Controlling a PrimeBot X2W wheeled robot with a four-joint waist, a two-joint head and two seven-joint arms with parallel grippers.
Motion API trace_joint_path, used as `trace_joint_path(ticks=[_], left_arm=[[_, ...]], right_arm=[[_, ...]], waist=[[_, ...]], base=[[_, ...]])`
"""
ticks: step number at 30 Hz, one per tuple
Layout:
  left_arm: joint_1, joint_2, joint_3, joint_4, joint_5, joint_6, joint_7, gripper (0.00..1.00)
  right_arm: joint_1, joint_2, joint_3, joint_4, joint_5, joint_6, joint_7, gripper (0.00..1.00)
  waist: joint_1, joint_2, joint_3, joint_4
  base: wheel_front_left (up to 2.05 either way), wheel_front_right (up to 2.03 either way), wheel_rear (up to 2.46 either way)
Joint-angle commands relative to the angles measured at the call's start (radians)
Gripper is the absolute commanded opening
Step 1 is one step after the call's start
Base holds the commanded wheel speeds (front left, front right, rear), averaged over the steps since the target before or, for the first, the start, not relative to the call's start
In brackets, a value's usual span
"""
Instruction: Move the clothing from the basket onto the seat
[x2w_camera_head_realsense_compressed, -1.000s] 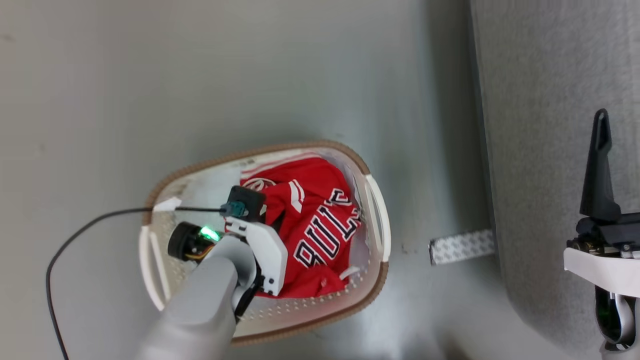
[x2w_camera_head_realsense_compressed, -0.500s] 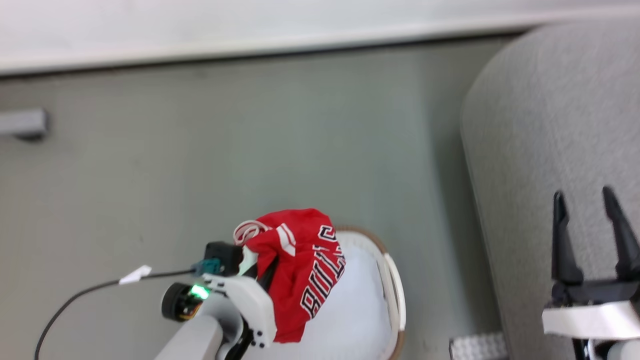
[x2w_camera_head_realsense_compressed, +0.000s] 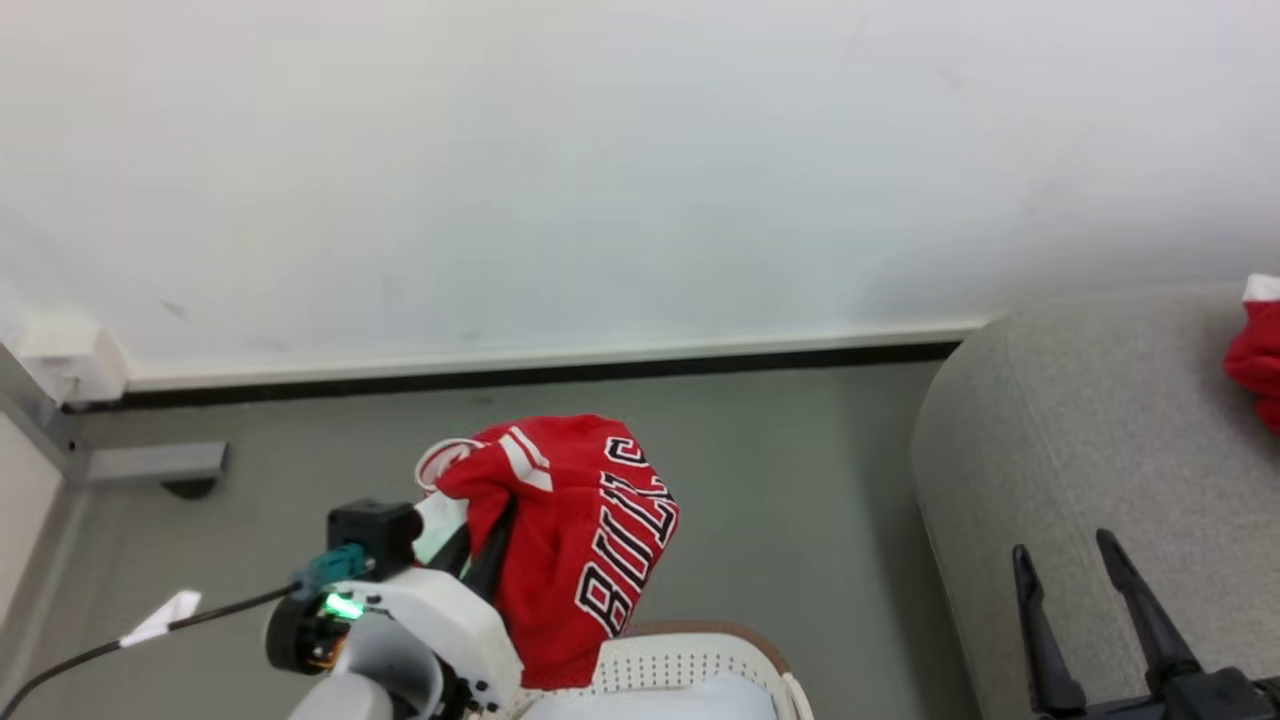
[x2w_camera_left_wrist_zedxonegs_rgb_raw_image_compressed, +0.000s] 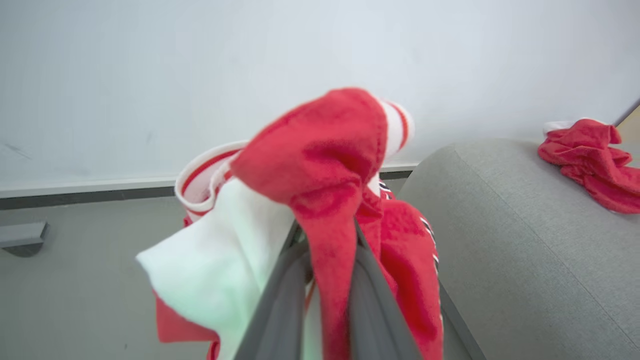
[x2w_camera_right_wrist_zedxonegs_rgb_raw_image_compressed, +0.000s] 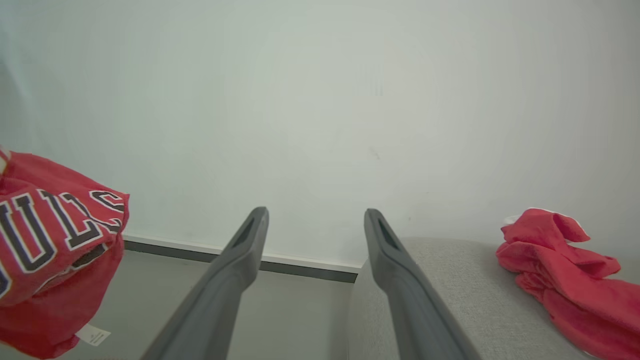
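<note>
"What does the head view show?"

"At lower left the left gripper (x2w_camera_head_realsense_compressed: 497, 525) is pinched onto a red sports jersey (x2w_camera_head_realsense_compressed: 585, 540) with white trim and black-and-white block lettering. The cloth hangs in the air off its two dark fingers. Just below, at the bottom edge, sits the oval white perforated plastic basket (x2w_camera_head_realsense_compressed: 690, 660) with a brown woven-look rim. The jersey's lowest fold overlaps the basket in the picture, and I can't tell whether they touch. A pale bluish-white cloth (x2w_camera_head_realsense_compressed: 665, 703) lies inside the basket."

"And the seat?"

"The large grey fabric seat (x2w_camera_head_realsense_compressed: 1080, 450) with rounded edges takes the right side, well apart from the jersey. A second, crumpled red garment (x2w_camera_head_realsense_compressed: 1255, 355) lies on it at the far right edge. The right gripper (x2w_camera_head_realsense_compressed: 1062, 548) stands at lower right, over the seat, fingers spread with nothing between them."

"The left wrist view?"

"Two grey fingers rise at bottom centre, close together, with a red fold clamped between them. The jersey bunches above them in mid-frame, with white fabric at its left. The seat slopes across the right, the crumpled garment at upper right."

"The right wrist view?"

"The fingers are wide apart and empty at bottom centre. The jersey hangs at the left edge, a small white label (x2w_camera_right_wrist_zedxonegs_rgb_raw_image_compressed: 92, 334) at its lower corner. The seat shows at lower right with the crumpled garment on it."
</note>
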Motion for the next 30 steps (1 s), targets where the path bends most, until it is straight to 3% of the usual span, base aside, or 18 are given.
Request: trace_joint_path(ticks=[1, 10, 21, 25, 30], left_arm=[[0.028, 0.022, 0.014, -0.049, -0.004, 0.017, 0.011, 0.0], [0.121, 0.088, 0.057, -0.274, -0.009, 0.097, 0.079, 0.0], [0.138, 0.114, 0.06, -0.383, -0.002, 0.128, 0.124, 0.0], [0.126, 0.114, 0.051, -0.405, 0.003, 0.127, 0.128, 0.0], [0.1, 0.119, 0.037, -0.432, 0.011, 0.12, 0.141, 0.0]], right_arm=[[0.015, -0.001, 0.011, 0.0, 0.011, -0.003, 0.001, 1.0], [0.076, -0.002, 0.036, -0.006, 0.039, -0.003, 0.001, 1.0], [0.062, -0.003, 0.069, -0.01, 0.033, -0.003, 0.001, 1.0], [0.035, -0.035, 0.162, 0.004, 0.054, -0.003, 0.001, 1.0], [-0.051, -0.108, 0.378, 0.046, 0.111, -0.003, 0.001, 1.0]], waist=[[0.0005, 0.0, -0.047, -0.001], [0.0005, 0.0, -0.099, -0.009], [0.0005, 0.0, -0.096, -0.009], [0.0005, 0.0, -0.093, -0.01], [0.0005, 0.0, -0.088, -0.013]], base=[[0.0, 0.0, 0.0], [0.0, 0.0, 0.0], [0.0, 0.0, 0.0], [0.0, 0.0, 0.0], [0.0, 0.0, 0.0]])
